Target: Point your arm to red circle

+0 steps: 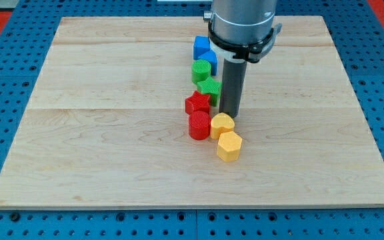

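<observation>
The red circle (199, 125) is a red cylinder near the board's middle. A red star (197, 103) touches it from above. My tip (230, 115) is the lower end of the dark rod, just up and to the right of the red circle, about a block's width away. A yellow heart (222, 125) sits right below the tip and touches the red circle's right side. The arm's grey body (241, 27) hangs over the view's top.
A yellow hexagon (229, 146) lies below the heart. A green star (209, 87), a green block (203, 70) and two blue blocks (205, 52) run in a column toward the view's top, left of the rod. The wooden board (99, 120) lies on a blue pegboard.
</observation>
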Available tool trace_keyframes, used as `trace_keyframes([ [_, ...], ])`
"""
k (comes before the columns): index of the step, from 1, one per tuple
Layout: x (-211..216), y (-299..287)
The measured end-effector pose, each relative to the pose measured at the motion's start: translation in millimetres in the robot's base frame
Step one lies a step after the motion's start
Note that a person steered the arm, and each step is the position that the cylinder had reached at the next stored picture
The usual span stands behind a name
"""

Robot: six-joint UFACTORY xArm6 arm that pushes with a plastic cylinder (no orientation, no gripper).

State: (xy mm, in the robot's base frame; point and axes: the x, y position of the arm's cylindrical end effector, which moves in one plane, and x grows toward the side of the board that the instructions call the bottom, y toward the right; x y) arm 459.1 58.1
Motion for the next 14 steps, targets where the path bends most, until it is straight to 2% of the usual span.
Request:
trace_keyframes([
  [2, 7.4, 0.0],
  [3, -27.1, 20.6],
  [4, -41.1, 78.6],
  [5, -8.1, 139.0],
  [6, 46.6, 171.6],
  [7, 97.6, 170.3],
  [8, 137.7, 148.7],
  [9, 148.4, 100.5],
  [12, 147.5, -71.4],
  [14, 58.2, -86.2],
])
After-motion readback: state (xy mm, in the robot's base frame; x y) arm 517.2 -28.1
